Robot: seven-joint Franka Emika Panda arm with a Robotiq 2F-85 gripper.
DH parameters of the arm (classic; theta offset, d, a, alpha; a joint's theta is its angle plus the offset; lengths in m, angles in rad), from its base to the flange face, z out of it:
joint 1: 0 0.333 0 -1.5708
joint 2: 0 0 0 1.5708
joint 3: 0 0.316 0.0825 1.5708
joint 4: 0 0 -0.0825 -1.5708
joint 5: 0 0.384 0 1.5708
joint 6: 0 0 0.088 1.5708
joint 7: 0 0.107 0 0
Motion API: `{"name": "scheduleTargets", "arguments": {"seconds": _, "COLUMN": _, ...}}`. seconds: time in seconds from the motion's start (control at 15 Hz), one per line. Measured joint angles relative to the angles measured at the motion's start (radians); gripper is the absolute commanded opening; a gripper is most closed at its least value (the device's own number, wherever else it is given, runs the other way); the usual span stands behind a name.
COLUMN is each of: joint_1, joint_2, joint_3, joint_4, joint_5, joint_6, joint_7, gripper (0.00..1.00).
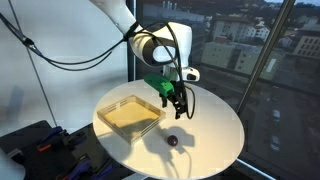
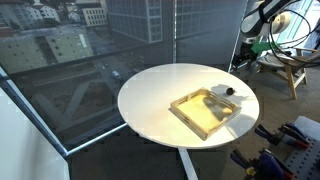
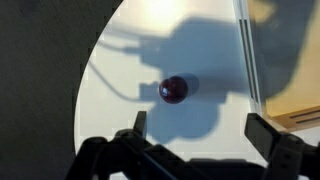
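Observation:
A small dark red ball (image 3: 174,89) lies on the round white table (image 3: 130,60). It also shows in both exterior views (image 1: 171,141) (image 2: 228,91), close to a shallow wooden tray (image 1: 131,115). My gripper (image 1: 178,106) hangs above the table, nearly over the ball and beside the tray, clear of both. In the wrist view its two fingers (image 3: 200,128) are spread wide with nothing between them. The ball lies ahead of them, nearer the left finger, in the arm's shadow.
The tray (image 2: 205,112) takes up one side of the table, and its edge shows at the right of the wrist view (image 3: 285,70). The table edge (image 3: 85,110) curves close at the left. Large windows surround the table. Dark equipment (image 1: 40,140) and a wooden chair (image 2: 285,65) sit beyond it.

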Motion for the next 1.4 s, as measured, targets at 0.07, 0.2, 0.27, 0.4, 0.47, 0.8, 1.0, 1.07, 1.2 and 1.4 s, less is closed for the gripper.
{"name": "scheduleTargets", "arguments": {"seconds": 0.07, "joint_1": 0.0, "joint_2": -0.006, "joint_3": 0.0, "joint_4": -0.005, "joint_5": 0.0, "joint_6": 0.0, "joint_7": -0.005, "gripper": 1.0}}
{"name": "scheduleTargets", "arguments": {"seconds": 0.2, "joint_1": 0.0, "joint_2": -0.014, "joint_3": 0.0, "joint_4": -0.01, "joint_5": 0.0, "joint_6": -0.001, "joint_7": -0.013, "gripper": 1.0}}
{"name": "scheduleTargets", "arguments": {"seconds": 0.27, "joint_1": 0.0, "joint_2": -0.016, "joint_3": 0.0, "joint_4": -0.012, "joint_5": 0.0, "joint_6": -0.001, "joint_7": -0.016, "gripper": 1.0}}
{"name": "scheduleTargets", "arguments": {"seconds": 0.4, "joint_1": 0.0, "joint_2": -0.016, "joint_3": 0.0, "joint_4": -0.014, "joint_5": 0.0, "joint_6": -0.001, "joint_7": -0.016, "gripper": 1.0}}
{"name": "scheduleTargets", "arguments": {"seconds": 0.47, "joint_1": 0.0, "joint_2": -0.016, "joint_3": 0.0, "joint_4": -0.016, "joint_5": 0.0, "joint_6": -0.001, "joint_7": -0.017, "gripper": 1.0}}
{"name": "scheduleTargets", "arguments": {"seconds": 0.8, "joint_1": 0.0, "joint_2": -0.015, "joint_3": -0.003, "joint_4": -0.026, "joint_5": 0.0, "joint_6": 0.0, "joint_7": -0.017, "gripper": 1.0}}
{"name": "scheduleTargets", "arguments": {"seconds": 1.0, "joint_1": -0.001, "joint_2": -0.008, "joint_3": -0.004, "joint_4": -0.027, "joint_5": 0.0, "joint_6": 0.004, "joint_7": -0.017, "gripper": 1.0}}
{"name": "scheduleTargets", "arguments": {"seconds": 1.07, "joint_1": -0.002, "joint_2": -0.004, "joint_3": -0.004, "joint_4": -0.027, "joint_5": 0.0, "joint_6": 0.008, "joint_7": -0.017, "gripper": 1.0}}
{"name": "scheduleTargets", "arguments": {"seconds": 1.2, "joint_1": -0.004, "joint_2": 0.004, "joint_3": -0.006, "joint_4": -0.027, "joint_5": 0.0, "joint_6": 0.019, "joint_7": -0.017, "gripper": 1.0}}
{"name": "scheduleTargets", "arguments": {"seconds": 1.4, "joint_1": -0.008, "joint_2": 0.021, "joint_3": -0.008, "joint_4": -0.024, "joint_5": 0.001, "joint_6": 0.035, "joint_7": -0.017, "gripper": 1.0}}
